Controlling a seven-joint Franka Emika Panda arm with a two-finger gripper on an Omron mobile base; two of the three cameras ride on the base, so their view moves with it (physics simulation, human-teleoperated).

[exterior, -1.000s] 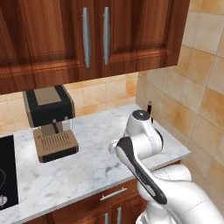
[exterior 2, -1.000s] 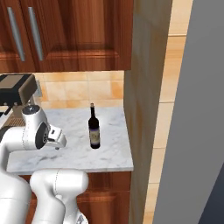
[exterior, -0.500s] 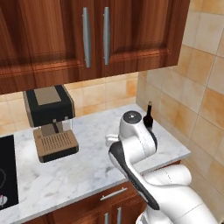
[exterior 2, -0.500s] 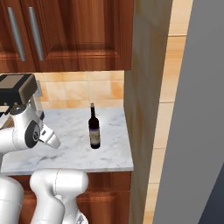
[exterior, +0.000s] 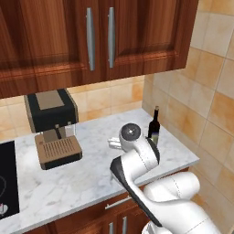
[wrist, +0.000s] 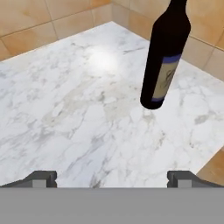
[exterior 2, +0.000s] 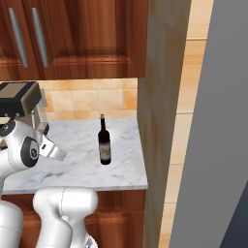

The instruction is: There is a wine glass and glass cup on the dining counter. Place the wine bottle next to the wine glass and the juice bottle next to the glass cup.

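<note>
The wine bottle (exterior: pixel 154 127) (exterior 2: pixel 104 143) is tall and near-black with a blue-edged label. It stands upright on the marble worktop (exterior: pixel 91 176) near the right-hand corner by the tiled wall. In the hand view the wine bottle (wrist: pixel 164 61) rises at the upper right, ahead of my gripper (wrist: pixel 111 179) and well clear of it. The gripper is open, its fingertips (wrist: pixel 43 176) wide apart with bare marble between them. My white arm's wrist (exterior: pixel 132 137) hangs just left of the bottle. The wine glass, glass cup, juice bottle and dining counter are out of view.
A black and tan coffee machine (exterior: pixel 50 123) (exterior 2: pixel 17 99) stands at the back left of the worktop. A black hob (exterior: pixel 7 178) lies at the far left. Wood wall cabinets hang overhead. A tall tiled wall (exterior 2: pixel 164 97) bounds the worktop on the right.
The arm's wrist has swung left, away from the wall, uncovering the wine bottle in the left base view. The bottle has not moved and the gripper stays open.
</note>
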